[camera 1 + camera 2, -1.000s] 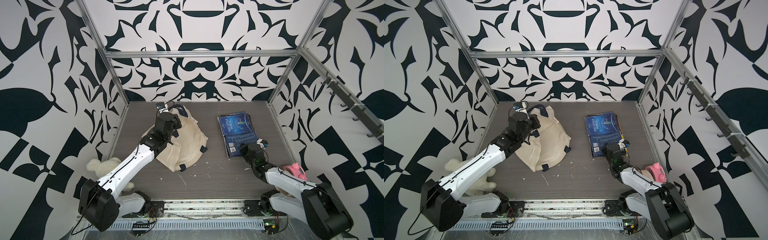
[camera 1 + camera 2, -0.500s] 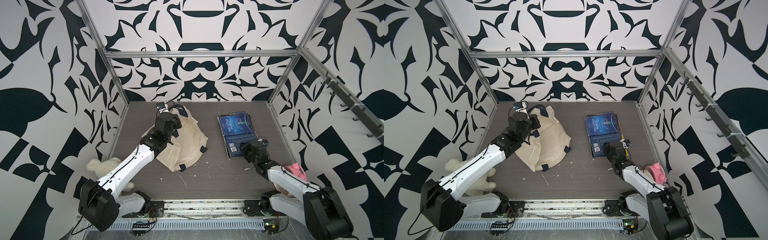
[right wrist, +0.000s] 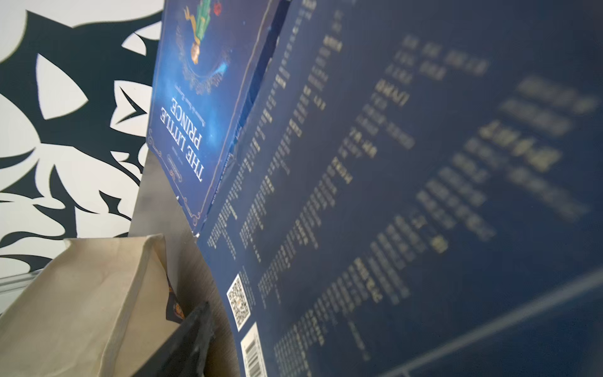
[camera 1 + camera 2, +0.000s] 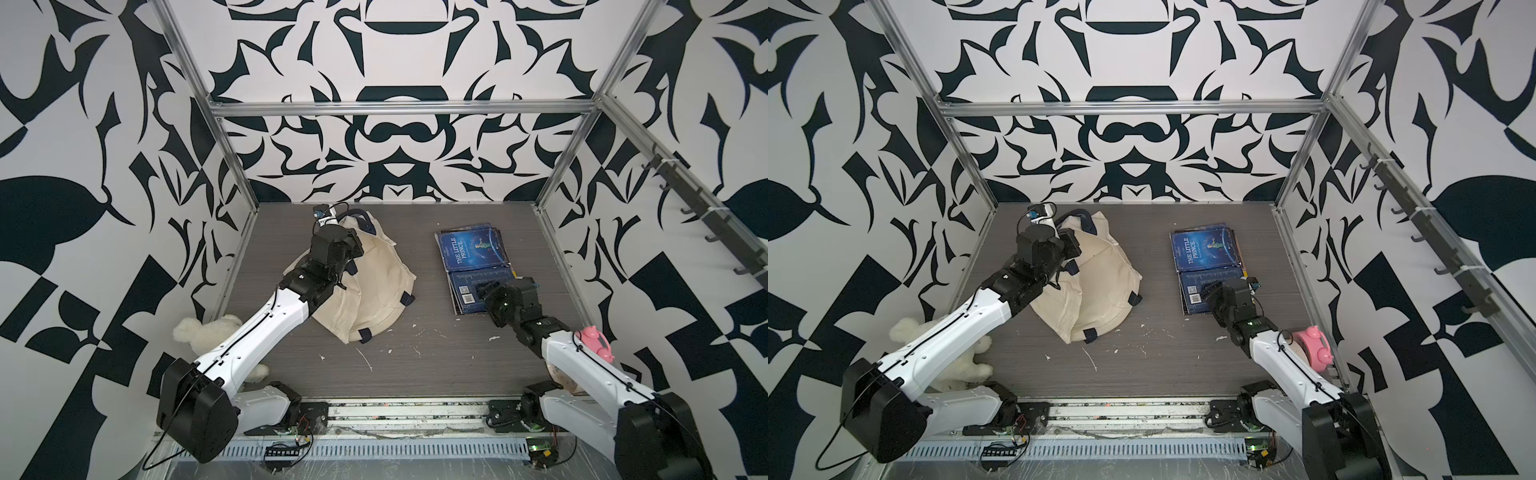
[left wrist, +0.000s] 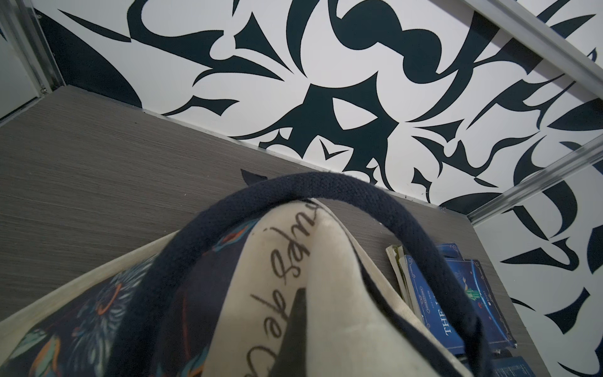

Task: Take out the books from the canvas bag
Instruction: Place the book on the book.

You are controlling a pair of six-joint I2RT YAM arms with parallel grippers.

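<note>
The left gripper (image 4: pixel 353 251) is clamping shut on the cream woven cloth of the canvas bag (image 4: pixel 374 286) and tenting it at far left, its arm stretching out diagonally. The right gripper (image 4: pixel 484 287) is hanging with jaws spread over the thin, glossy blue books (image 4: pixel 471 253), which are lying flat at right in a row running near to far.

Both top views look down from high above the near edge toward the far wall (image 4: pixel 399 158), sharing the whole counter (image 4: pixel 436 365). The left wrist camera hugs the canvas bag (image 5: pixel 326 261); the right skims the books (image 3: pixel 391 196); each glimpses both.
</note>
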